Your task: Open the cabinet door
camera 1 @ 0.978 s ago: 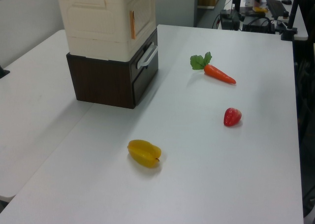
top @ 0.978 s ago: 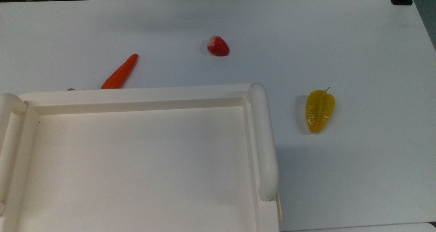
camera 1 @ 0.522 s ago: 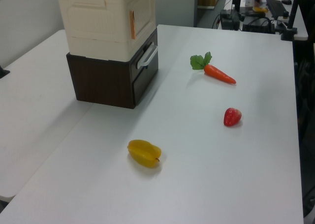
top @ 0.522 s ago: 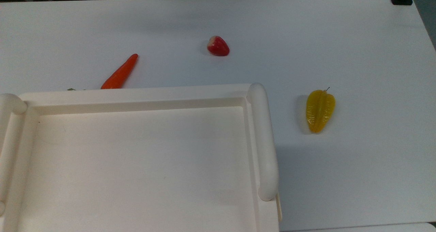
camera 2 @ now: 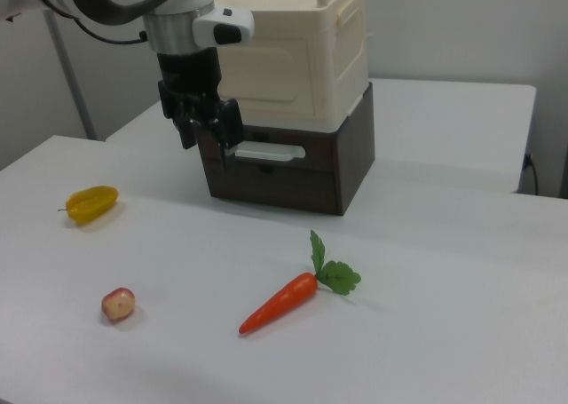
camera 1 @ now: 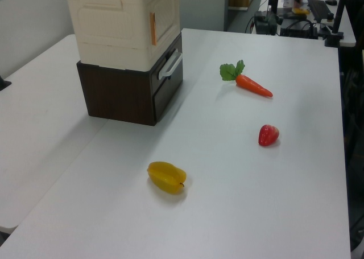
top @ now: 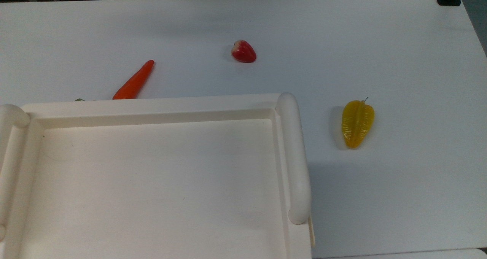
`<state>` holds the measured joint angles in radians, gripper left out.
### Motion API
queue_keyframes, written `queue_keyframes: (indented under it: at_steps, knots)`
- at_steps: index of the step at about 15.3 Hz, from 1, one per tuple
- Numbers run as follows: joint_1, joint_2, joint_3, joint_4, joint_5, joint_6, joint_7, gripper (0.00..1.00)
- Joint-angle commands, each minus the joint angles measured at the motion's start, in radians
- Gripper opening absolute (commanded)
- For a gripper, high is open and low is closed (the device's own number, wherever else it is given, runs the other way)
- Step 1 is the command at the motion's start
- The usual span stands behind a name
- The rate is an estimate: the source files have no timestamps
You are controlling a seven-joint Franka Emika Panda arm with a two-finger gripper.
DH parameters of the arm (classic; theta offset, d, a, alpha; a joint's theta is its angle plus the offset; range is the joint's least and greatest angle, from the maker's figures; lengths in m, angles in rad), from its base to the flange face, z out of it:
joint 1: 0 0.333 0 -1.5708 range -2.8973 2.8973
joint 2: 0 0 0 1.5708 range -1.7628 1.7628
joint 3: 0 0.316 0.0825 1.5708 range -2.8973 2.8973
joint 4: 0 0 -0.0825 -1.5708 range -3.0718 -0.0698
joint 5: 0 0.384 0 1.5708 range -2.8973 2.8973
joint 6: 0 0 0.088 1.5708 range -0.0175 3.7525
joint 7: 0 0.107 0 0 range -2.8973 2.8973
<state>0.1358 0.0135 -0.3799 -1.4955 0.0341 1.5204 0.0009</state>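
The pincer [camera 2: 213,130] hangs before the cabinet door [camera 2: 266,67], just left of the drawer handle [camera 2: 264,152] in the right view; it is spread wide.

- In the top view the cabinet's recessed top [top: 152,183] is cut off by the left and bottom edges.
- The carrot [top: 134,82] has its leafy end hidden behind the top's rear rim in the top view.
- In the right view the gripper [camera 2: 213,124] covers the left edge of the cabinet door [camera 2: 266,67]; the fingertips, with the dark drawer unit [camera 2: 293,169] behind, are spread wide.
- The arm [camera 2: 133,0] runs off the right view's top and left edges.
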Motion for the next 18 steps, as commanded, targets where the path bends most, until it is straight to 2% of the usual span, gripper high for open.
queue_keyframes:
  at_steps: [1, 9, 12, 18]
  knots:
    - [0.008, 0.002, 0.001, -0.003, -0.017, 0.007, -0.015, 1.00]
    - [0.004, 0.003, 0.001, -0.003, -0.007, 0.014, -0.021, 1.00]
    - [0.002, 0.003, 0.003, -0.003, 0.010, 0.012, -0.085, 1.00]
    - [-0.008, 0.016, -0.004, -0.003, 0.150, 0.014, -0.160, 1.00]
